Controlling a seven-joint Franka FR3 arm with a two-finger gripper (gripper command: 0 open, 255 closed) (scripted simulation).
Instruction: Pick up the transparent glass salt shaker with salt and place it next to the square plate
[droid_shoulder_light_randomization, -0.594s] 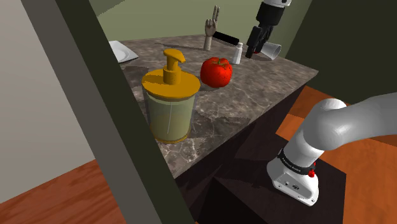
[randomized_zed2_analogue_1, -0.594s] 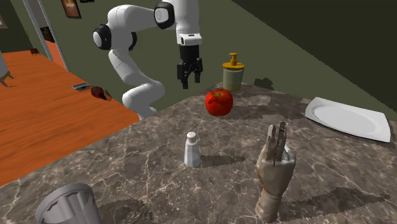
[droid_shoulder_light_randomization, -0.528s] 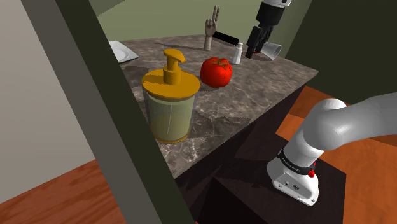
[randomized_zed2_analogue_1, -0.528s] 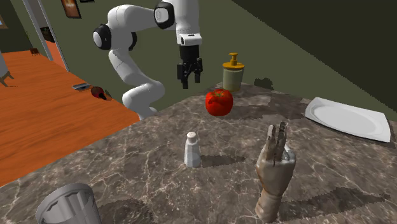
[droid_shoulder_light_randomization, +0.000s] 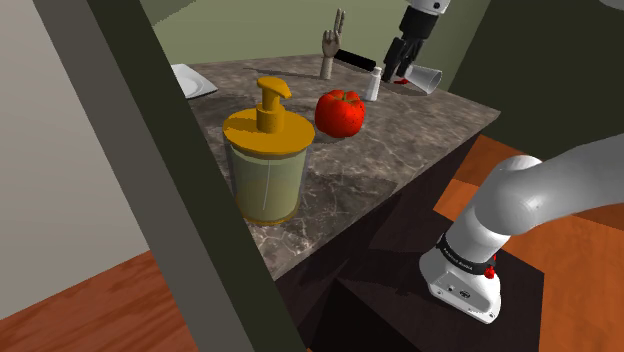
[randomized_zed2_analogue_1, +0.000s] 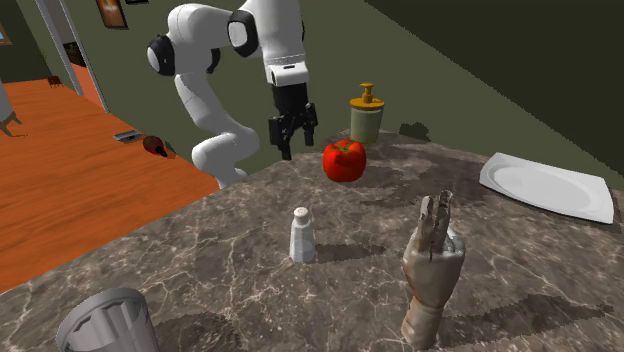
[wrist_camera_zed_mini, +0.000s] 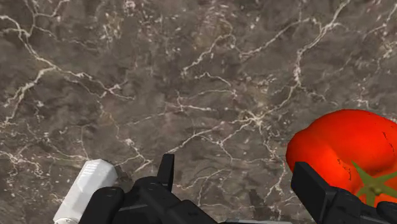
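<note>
The salt shaker (randomized_zed2_analogue_1: 302, 235), a small pale bottle with a white cap, stands upright on the dark marble counter (randomized_zed2_analogue_1: 200, 250). In the shoulder view the shaker (droid_shoulder_light_randomization: 372, 84) is near the far end, and in the wrist view the shaker (wrist_camera_zed_mini: 86, 191) lies just outside one finger. My black gripper (randomized_zed2_analogue_1: 292, 140) hangs open above the counter, between the shaker and the tomato, holding nothing. Its fingers (wrist_camera_zed_mini: 167, 172) stand wide apart in the wrist view around the gripper (wrist_camera_zed_mini: 238, 191). The white square plate (randomized_zed2_analogue_1: 545, 187) lies at the second exterior view's right; the plate (droid_shoulder_light_randomization: 190, 80) is partly hidden in the shoulder view.
A red tomato (randomized_zed2_analogue_1: 344, 160) sits on the counter just beside the gripper. A soap dispenser (droid_shoulder_light_randomization: 266, 155) with a yellow pump stands near the counter's edge. A wooden hand (randomized_zed2_analogue_1: 430, 265) and a grey cup (randomized_zed2_analogue_1: 105, 322) stand close to the shaker. A dark beam (droid_shoulder_light_randomization: 150, 150) blocks the shoulder view's left.
The gripper has shifted toward the second exterior view's left and slightly lower, and the arm has turned. Its fingers stay open. The objects have not moved.
</note>
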